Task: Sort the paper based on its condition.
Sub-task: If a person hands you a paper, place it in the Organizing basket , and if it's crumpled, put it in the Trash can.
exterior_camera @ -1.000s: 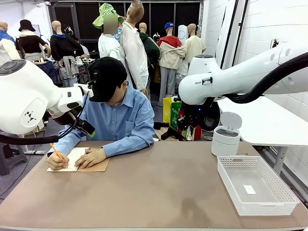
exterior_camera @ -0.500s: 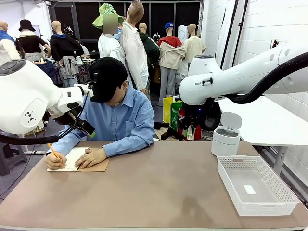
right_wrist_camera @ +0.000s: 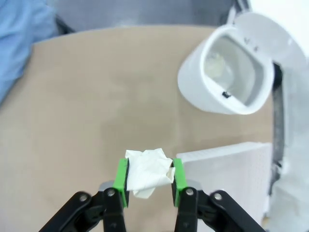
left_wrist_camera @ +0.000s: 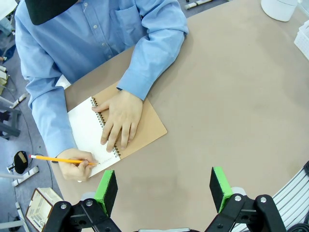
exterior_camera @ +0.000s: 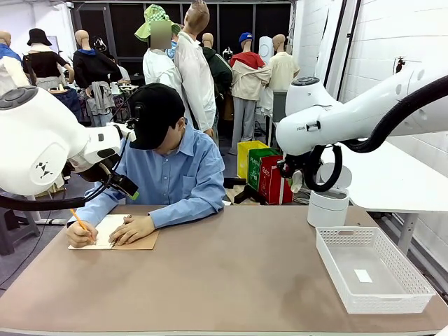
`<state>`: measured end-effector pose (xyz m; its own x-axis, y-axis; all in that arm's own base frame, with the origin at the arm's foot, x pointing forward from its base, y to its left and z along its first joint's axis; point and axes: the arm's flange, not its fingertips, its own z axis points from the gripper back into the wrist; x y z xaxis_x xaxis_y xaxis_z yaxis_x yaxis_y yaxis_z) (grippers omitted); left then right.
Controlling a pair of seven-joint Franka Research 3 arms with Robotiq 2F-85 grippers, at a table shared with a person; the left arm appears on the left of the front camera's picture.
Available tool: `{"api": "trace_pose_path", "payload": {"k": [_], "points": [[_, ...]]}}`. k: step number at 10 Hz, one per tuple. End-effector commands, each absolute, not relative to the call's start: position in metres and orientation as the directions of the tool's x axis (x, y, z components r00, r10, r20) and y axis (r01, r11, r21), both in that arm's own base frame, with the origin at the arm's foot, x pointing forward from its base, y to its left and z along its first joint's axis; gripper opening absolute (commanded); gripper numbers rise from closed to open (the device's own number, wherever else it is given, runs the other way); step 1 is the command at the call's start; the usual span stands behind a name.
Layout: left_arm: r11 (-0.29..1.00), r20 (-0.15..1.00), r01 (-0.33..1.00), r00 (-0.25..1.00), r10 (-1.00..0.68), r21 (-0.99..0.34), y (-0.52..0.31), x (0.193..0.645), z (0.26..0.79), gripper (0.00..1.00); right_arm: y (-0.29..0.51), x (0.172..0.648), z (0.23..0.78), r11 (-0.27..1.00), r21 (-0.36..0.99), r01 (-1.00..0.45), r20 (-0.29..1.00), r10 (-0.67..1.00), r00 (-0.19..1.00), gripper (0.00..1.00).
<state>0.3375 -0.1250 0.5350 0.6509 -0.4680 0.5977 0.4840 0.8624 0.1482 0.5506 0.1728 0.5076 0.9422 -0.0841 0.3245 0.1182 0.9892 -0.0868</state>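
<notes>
Paper (right_wrist_camera: pixel 145 170): crumpled white wad, pinched between the green pads (right_wrist_camera: pixel 121 179) of the right tool (right_wrist_camera: pixel 149 175), jaws partly closed around it, in the air above the brown desk (exterior_camera: pixel 231 273). Seen from that wrist, at 1 o'clock of the wad: white bin (right_wrist_camera: pixel 227 82), lid flipped up, mouth turned toward the camera, something pale inside, too blurred to identify. At 3 o'clock, just beside the tool: a corner of the white mesh basket (right_wrist_camera: pixel 227 164). At 10 o'clock: a fold of blue sleeve (right_wrist_camera: pixel 24 43).

Seen from the front: bin at 2 o'clock of the desk, basket at 4 o'clock near the right edge, a small white tag (exterior_camera: pixel 363 276) lying flat on its floor. At 10 o'clock of the desk: person (exterior_camera: pixel 175 175) in blue shirt and black cap, bent over a spiral notebook (exterior_camera: pixel 136 242).

Left tool (left_wrist_camera: pixel 163 191): jaws wide apart, nothing between them, looking down on the desk. At 11 o'clock of it: notebook with brown kraft cover, lying open, white page (left_wrist_camera: pixel 84 128) showing. One hand (left_wrist_camera: pixel 120 121) flat across the spiral binding, the other (left_wrist_camera: pixel 77 169) gripping a yellow pencil (left_wrist_camera: pixel 58 159), tip on the page near its lower edge. Notebook and hands clear of the left tool, no contact.
</notes>
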Motion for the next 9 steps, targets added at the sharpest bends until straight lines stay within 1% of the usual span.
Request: {"api": "trace_pose_path", "payload": {"k": [1, 3, 5, 9], "points": [[0.862, 0.593, 0.485, 0.654, -0.469, 0.147, -0.125, 0.337, 0.534, 1.00, 0.162, 0.571, 0.507, 0.965, -0.081, 0.250, 0.338, -0.209, 0.917, 0.42], [0.862, 0.593, 0.485, 0.654, -0.469, 0.147, -0.125, 0.337, 0.534, 1.00, 0.130, 0.592, 0.510, 0.952, -0.019, 0.304, 0.311, -0.283, 0.907, 0.42], [0.862, 0.593, 0.485, 0.654, -0.469, 0.147, -0.125, 0.337, 0.534, 1.00, 0.109, 0.610, 0.508, 0.937, 0.014, 0.348, 0.314, -0.335, 0.889, 0.42], [0.862, 0.593, 0.485, 0.654, -0.469, 0.147, -0.125, 0.337, 0.534, 1.00, 0.078, 0.627, 0.484, 0.891, 0.016, 0.454, 0.341, -0.432, 0.835, 0.42]]}}
